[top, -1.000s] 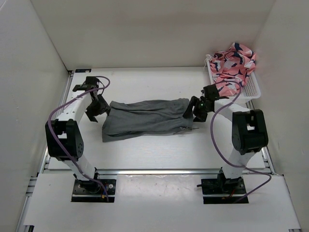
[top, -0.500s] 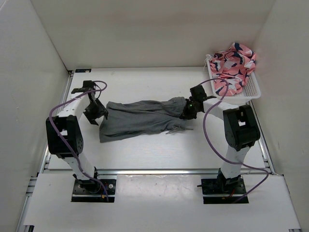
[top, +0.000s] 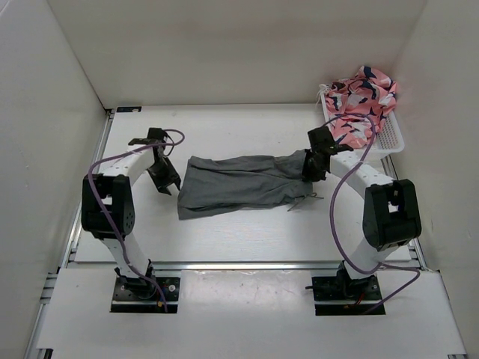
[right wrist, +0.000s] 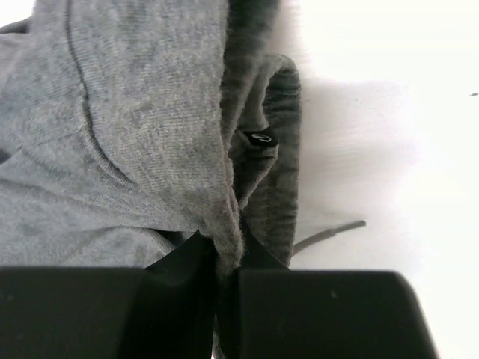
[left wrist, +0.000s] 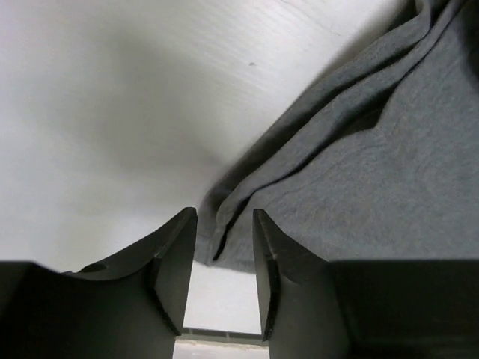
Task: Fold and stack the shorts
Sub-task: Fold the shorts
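Note:
The grey shorts [top: 239, 183] lie stretched across the middle of the table, bunched at their right end. My right gripper [top: 313, 168] is shut on that bunched waistband end; in the right wrist view a fold of the shorts [right wrist: 135, 112] is pinched between the fingertips of the gripper [right wrist: 228, 250], and the drawstring [right wrist: 329, 233] trails to the right. My left gripper [top: 166, 182] sits at the shorts' left edge. In the left wrist view this gripper [left wrist: 224, 217] is open with a narrow gap, and the hem corner of the shorts [left wrist: 374, 164] lies just at its fingertips.
A white basket [top: 389, 138] stands at the back right with a pink patterned cloth [top: 363, 97] heaped in it. White walls close in the table on the left, back and right. Both arm bases stand at the near edge.
My right gripper has shut on the waistband end and pulled the shorts to the right. My left gripper has followed rightwards and its jaws have narrowed.

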